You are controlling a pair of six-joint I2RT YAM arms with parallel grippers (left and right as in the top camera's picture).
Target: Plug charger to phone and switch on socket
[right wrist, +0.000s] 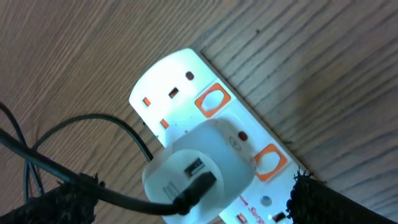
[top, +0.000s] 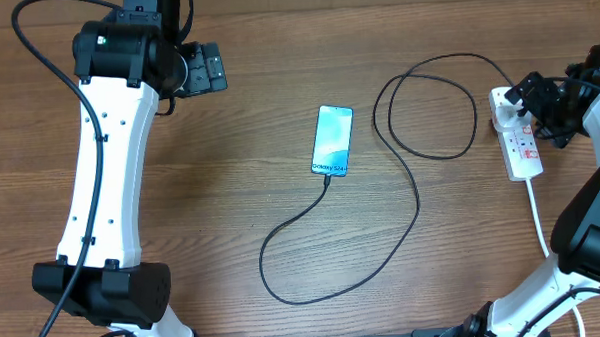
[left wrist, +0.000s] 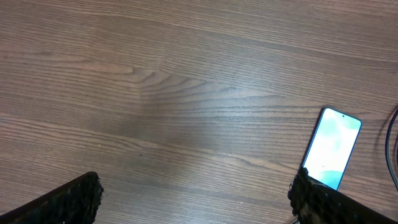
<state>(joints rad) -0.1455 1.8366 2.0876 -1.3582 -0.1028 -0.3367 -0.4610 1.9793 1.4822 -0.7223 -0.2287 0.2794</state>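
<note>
Cable (top: 417,199) looks seated in the phone (top: 333,140) mid-table (top: 231,191), so left gripper (left wrist: 194,202) parks jaws wide over bare wood, while right gripper (right wrist: 193,190) hangs jaws apart just above the socket (right wrist: 168,93) at far right, likely lining up on a switch (right wrist: 272,163).

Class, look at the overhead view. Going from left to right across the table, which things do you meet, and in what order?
left gripper → phone → socket
</note>
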